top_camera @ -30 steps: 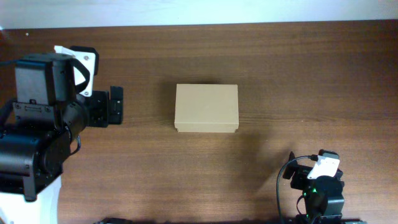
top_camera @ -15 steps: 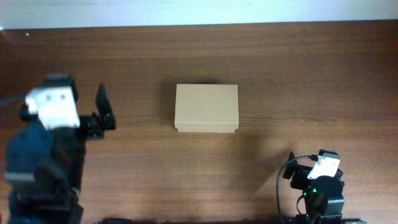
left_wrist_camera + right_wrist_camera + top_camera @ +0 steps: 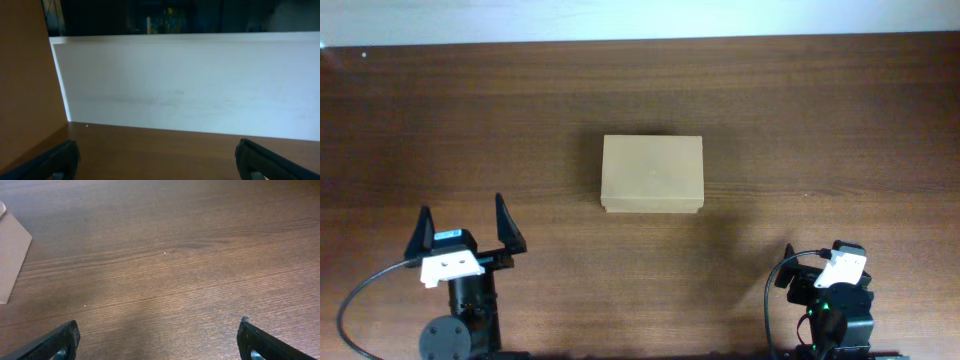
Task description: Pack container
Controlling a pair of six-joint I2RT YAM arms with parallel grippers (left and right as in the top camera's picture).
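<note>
The container point(image 3: 652, 174) is a tan cardboard box with its lid down, at the middle of the wooden table. One of its corners shows at the left edge of the right wrist view point(image 3: 11, 255). My left gripper point(image 3: 465, 224) is open and empty at the front left, well apart from the container; in the left wrist view point(image 3: 161, 169) it faces mostly the white wall, with a strip of bare table below. My right gripper point(image 3: 820, 276) sits folded at the front right. The right wrist view point(image 3: 161, 347) shows it open and empty over bare wood, to the right of the container.
A white wall point(image 3: 200, 85) runs along the table's far edge. A brown panel point(image 3: 25, 75) stands at the left of the left wrist view. Black cables point(image 3: 360, 290) loop beside both arm bases.
My left arm has swung down from its raised pose at the far left to the front left, gripper open. The container and the right arm have not moved.
</note>
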